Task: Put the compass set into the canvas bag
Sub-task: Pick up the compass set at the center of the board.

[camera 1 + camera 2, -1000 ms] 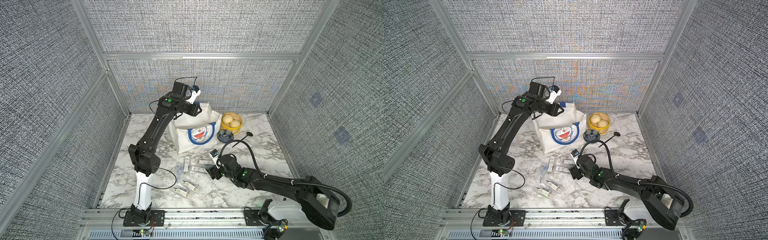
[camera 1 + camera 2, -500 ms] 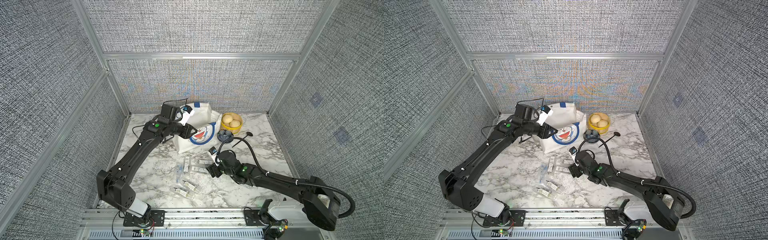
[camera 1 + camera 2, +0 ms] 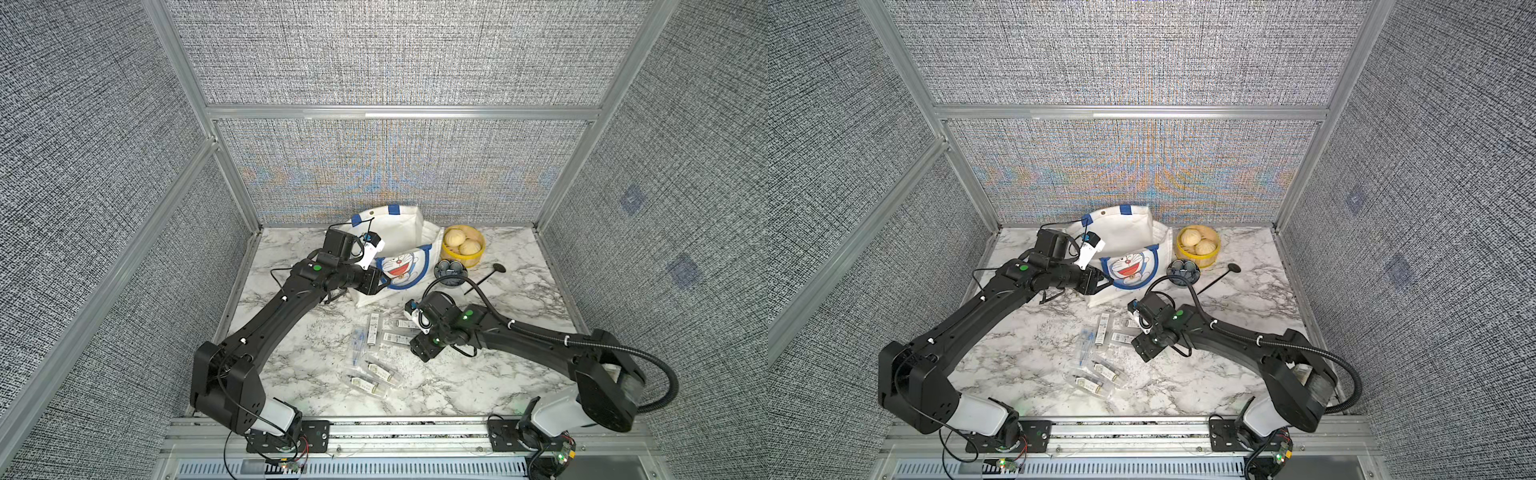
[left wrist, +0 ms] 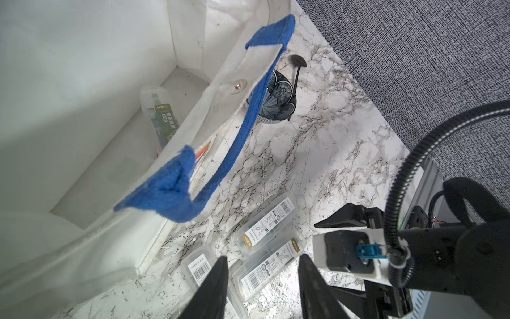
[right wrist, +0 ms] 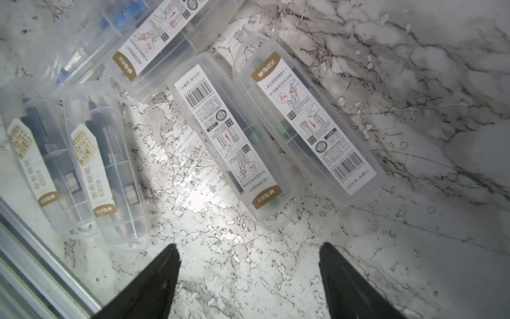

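Note:
The canvas bag stands open at the back of the marble table, with one clear compass set case lying inside it. Several more compass set cases lie on the table in front of it. My left gripper hangs open and empty by the bag's front blue handle, and in a top view the left gripper is at the cat pocket. My right gripper is open low over bare marble, just short of two cases. In a top view its black body hides the fingers.
A yellow steamer basket with buns stands right of the bag. A dark patterned bowl and a black spoon lie in front of it. The metal rail runs along the table's front edge.
My left arm has swung down from above the bag's rim to its front side, and the bag has kept its shape. The right gripper has barely moved.

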